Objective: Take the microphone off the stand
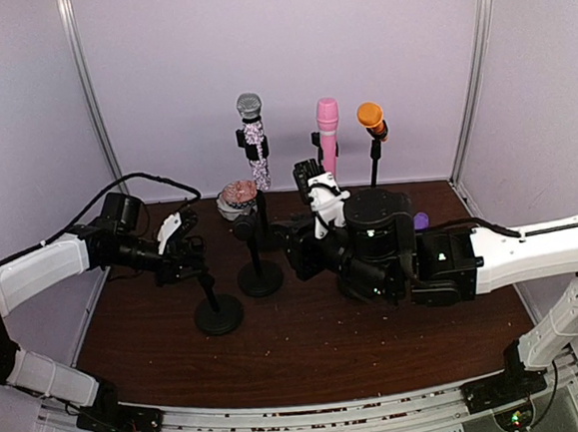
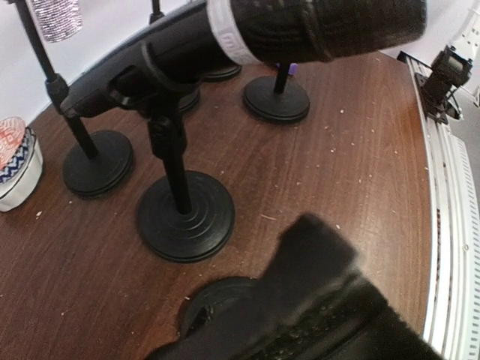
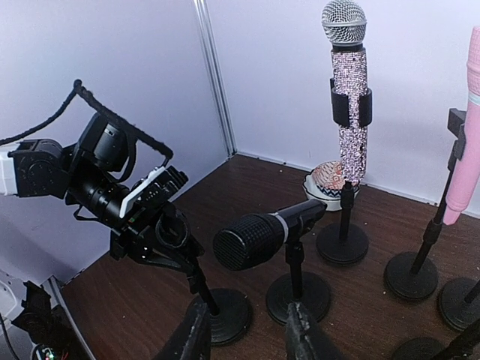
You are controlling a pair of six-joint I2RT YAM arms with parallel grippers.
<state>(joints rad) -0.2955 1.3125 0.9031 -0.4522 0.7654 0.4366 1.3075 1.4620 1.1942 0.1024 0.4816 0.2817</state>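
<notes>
A black microphone (image 3: 262, 236) lies nearly level in the clip of a short black stand (image 3: 298, 296) mid-table. It also fills the top of the left wrist view (image 2: 300, 30). My right gripper (image 3: 246, 337) is partly open, its fingers above and to the right of the microphone's head and not touching it. My left gripper (image 3: 161, 232) is shut on the ring clip of a second stand (image 1: 218, 314) that holds no microphone, just left of the black one. In the left wrist view my own fingers (image 2: 315, 262) are a dark blur above that stand's base (image 2: 217, 300).
A silver glitter microphone (image 1: 253, 139), a pink one (image 1: 328, 128) and an orange one (image 1: 372, 119) stand upright on stands along the back. A patterned bowl (image 1: 237, 195) sits behind the black microphone. A small purple object (image 1: 421, 220) lies at the right.
</notes>
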